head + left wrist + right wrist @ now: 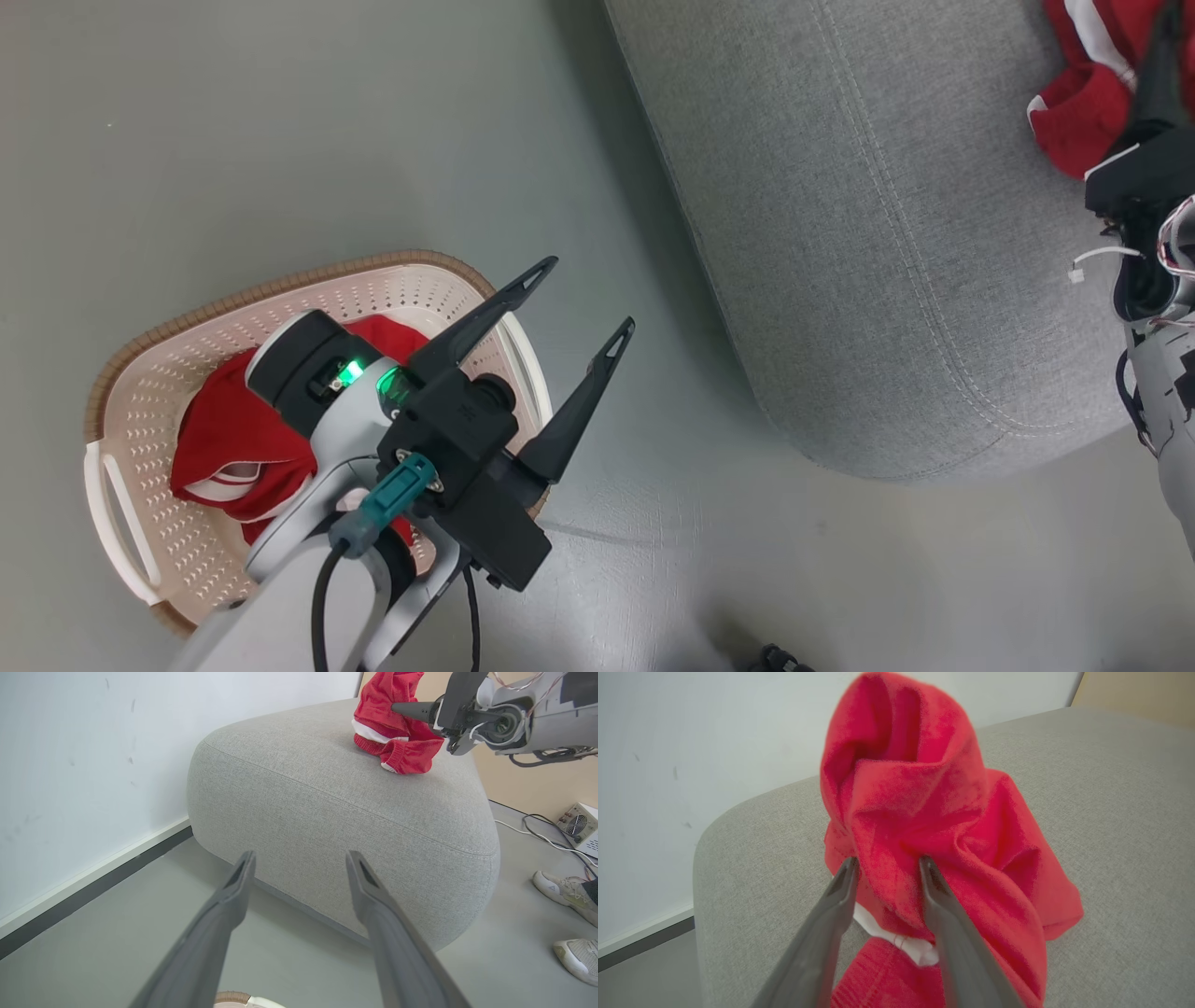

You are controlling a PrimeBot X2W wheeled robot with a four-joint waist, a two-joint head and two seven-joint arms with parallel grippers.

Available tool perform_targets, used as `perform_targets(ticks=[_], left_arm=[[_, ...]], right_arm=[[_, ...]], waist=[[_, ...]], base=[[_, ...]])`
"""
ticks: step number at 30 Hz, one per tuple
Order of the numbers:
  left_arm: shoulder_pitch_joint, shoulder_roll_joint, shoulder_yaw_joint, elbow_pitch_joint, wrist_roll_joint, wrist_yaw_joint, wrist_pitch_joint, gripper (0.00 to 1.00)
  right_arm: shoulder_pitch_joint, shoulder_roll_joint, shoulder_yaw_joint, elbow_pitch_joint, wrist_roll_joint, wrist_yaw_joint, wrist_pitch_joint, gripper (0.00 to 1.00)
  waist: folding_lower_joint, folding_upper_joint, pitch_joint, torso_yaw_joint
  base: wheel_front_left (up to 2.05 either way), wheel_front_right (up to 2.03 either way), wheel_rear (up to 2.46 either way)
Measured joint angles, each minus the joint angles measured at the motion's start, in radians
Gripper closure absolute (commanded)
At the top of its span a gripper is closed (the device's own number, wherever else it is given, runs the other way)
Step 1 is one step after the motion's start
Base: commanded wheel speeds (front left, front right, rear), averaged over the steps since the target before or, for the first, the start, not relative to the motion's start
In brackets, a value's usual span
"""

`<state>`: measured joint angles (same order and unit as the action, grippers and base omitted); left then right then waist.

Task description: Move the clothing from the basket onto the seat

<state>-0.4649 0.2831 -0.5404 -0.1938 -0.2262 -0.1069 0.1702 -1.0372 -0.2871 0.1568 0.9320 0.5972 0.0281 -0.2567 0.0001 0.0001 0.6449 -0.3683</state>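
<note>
One red piece of clothing (224, 439) lies in the cream basket (280, 289) on the floor, partly hidden by my left arm. My left gripper (590, 292) hangs open above the basket's right rim, holding nothing, its fingers pointing toward the grey seat (887, 233). Another red piece of clothing (915, 798) with white trim stands bunched on the seat (1111, 788). My right gripper (888, 858) is open, its two fingers apart with a fold of that cloth between them. The left wrist view shows this clothing (397, 742) resting on the seat's (327, 812) top.
A white wall (70, 765) with a dark baseboard runs beside the seat. To the right of the seat are a person's pale shoes (560, 891), cables, and a small white box with a fan (579, 828). Grey floor lies between basket and seat.
</note>
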Motion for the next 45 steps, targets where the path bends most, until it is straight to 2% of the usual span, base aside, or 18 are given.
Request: perform_targets(ticks=[10, 20, 32, 45], left_arm=[[-0.005, -0.003, 0.007, 0.036, -0.003, 0.0, -0.024, 0.0], [-0.003, -0.025, 0.006, 0.097, -0.01, 0.001, -0.076, 0.0], [0.052, -0.065, 0.012, 0.17, -0.036, 0.024, -0.149, 0.0], [0.146, -0.095, 0.049, 0.234, -0.087, 0.073, -0.215, 0.0]], right_arm=[[-0.005, 0.003, 0.003, 0.073, -0.01, 0.026, 0.0, 0.0], [0.056, 0.009, 0.02, 0.065, -0.051, 0.039, 0.0, 0.0], [0.196, 0.035, 0.063, -0.077, -0.152, 0.041, 0.0, 0.0], [0.39, 0.05, 0.092, -0.245, -0.22, 0.015, 0.0, 0.0]], waist=[[-0.0001, -0.0001, -0.023, -0.006], [-0.0001, 0.0, -0.087, 0.003], [-0.0002, -0.0002, -0.206, 0.033], [-0.0003, -0.0002, -0.337, 0.099]], base=[[0.0, 0.0, 0.0], [0.0, 0.0, 0.0], [0.0, 0.0, 0.0], [0.0, 0.0, 0.0]])
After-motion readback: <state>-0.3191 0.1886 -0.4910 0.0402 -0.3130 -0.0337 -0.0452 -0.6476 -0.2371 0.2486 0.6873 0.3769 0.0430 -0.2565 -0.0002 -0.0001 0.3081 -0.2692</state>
